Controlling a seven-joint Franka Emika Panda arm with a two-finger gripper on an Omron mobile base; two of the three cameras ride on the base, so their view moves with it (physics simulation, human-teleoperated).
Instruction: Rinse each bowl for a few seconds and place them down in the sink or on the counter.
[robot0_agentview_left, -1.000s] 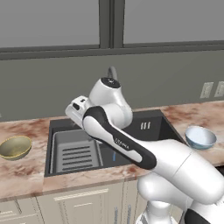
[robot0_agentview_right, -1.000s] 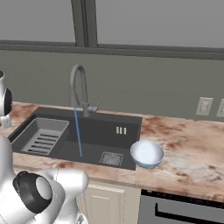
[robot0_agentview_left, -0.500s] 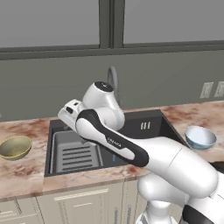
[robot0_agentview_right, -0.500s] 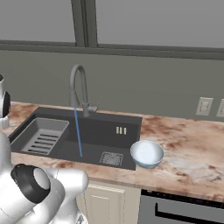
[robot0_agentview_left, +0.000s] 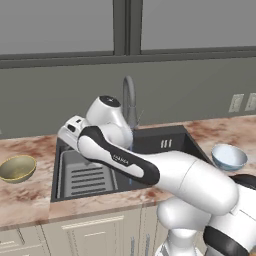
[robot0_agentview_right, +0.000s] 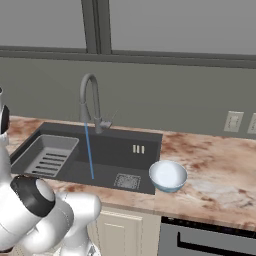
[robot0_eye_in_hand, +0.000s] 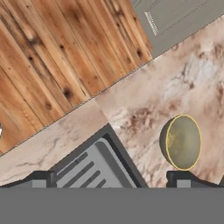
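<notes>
The olive-gold bowl (robot0_agentview_left: 17, 167) sits upright on the counter (robot0_agentview_left: 25, 202) left of the sink (robot0_agentview_left: 165, 142). In the hand view this bowl (robot0_eye_in_hand: 183, 142) lies just above the right fingertip (robot0_eye_in_hand: 183, 177). My gripper (robot0_eye_in_hand: 111, 181) is open and empty, hovering over the sink's left rim and the ribbed drying tray (robot0_eye_in_hand: 94, 168). In the left base view the hand (robot0_agentview_left: 70, 130) hangs above the sink's left edge. The pale blue bowl (robot0_agentview_left: 229, 156) rests on the counter right of the sink, and the right base view shows it (robot0_agentview_right: 168, 175) at the basin's front right corner.
The gooseneck faucet (robot0_agentview_right: 90, 95) runs a thin stream of water (robot0_agentview_right: 89, 150) into the basin near the square drain (robot0_agentview_right: 126, 181). Wood floor (robot0_eye_in_hand: 57, 57) shows beyond the counter's edge in the hand view. Wall outlets (robot0_agentview_right: 232, 121) sit on the backsplash at the right.
The arm has swung left across the sink, carrying the open hand from over the basin toward its left rim and the olive-gold bowl. Both bowls stayed put.
</notes>
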